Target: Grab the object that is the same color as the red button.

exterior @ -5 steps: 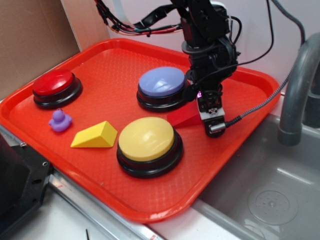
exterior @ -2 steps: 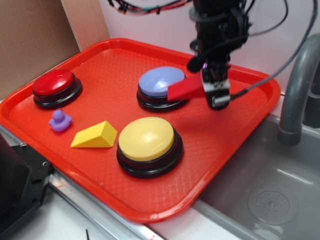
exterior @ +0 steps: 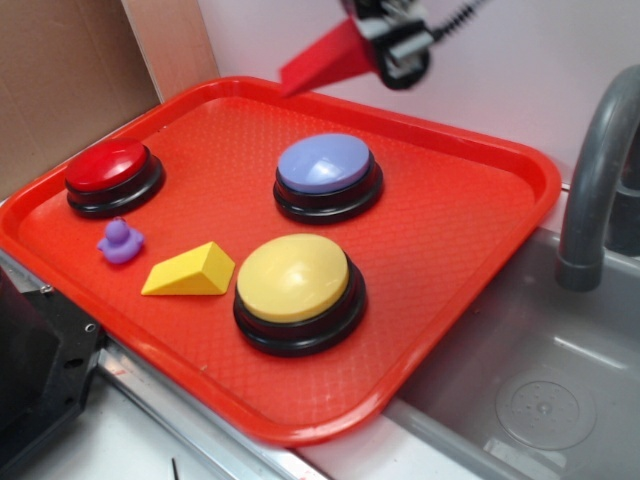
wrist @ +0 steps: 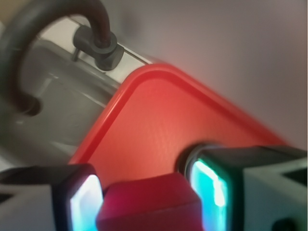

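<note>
High above the tray's far edge, my gripper (exterior: 385, 40) is shut on the red wedge (exterior: 325, 58), which sticks out to the left with its thin end pointing down-left. In the wrist view the wedge (wrist: 149, 204) sits pinched between the two glowing pads (wrist: 84, 204), blurred by motion. The red button (exterior: 108, 170) rests on its black base at the left side of the red tray (exterior: 470, 230).
On the tray stand a lavender-blue button (exterior: 325, 170), a yellow button (exterior: 293, 283), a yellow wedge (exterior: 190, 272) and a small purple duck (exterior: 120, 241). A grey faucet (exterior: 595, 170) and a sink (exterior: 540, 400) lie to the right. Brown cardboard (exterior: 60, 80) stands at left.
The gripper has risen from the tray floor beside the blue button to near the frame's top, carrying the red wedge up and slightly left with it.
</note>
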Available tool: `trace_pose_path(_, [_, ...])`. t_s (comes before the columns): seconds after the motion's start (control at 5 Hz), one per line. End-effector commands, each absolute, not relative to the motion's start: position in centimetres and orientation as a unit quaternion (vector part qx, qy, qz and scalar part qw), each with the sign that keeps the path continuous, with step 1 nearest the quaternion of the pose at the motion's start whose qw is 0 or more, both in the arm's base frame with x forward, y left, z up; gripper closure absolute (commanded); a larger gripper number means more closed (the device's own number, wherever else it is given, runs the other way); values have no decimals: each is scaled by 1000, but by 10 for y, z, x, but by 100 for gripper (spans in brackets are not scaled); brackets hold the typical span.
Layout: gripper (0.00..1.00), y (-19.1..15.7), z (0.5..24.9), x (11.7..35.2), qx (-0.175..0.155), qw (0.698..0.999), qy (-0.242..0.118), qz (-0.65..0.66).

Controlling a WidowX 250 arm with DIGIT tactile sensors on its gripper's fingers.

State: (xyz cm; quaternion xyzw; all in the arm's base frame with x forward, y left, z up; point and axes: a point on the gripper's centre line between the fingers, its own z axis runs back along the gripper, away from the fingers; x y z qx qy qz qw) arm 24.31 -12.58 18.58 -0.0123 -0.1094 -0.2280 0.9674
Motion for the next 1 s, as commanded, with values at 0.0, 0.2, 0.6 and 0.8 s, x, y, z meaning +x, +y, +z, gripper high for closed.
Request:
trace_pose_path(0.0, [100, -50, 211, 211, -19, 988, -131, -77])
trace_pose_path(0.2, [100, -29, 219, 212, -1, 994, -97, -56])
trace_pose_path(0.6, [100, -1, 207, 189, 4, 999, -41, 5])
trace_pose_path(0.8, [100, -1, 196, 186, -2, 1000, -29, 11])
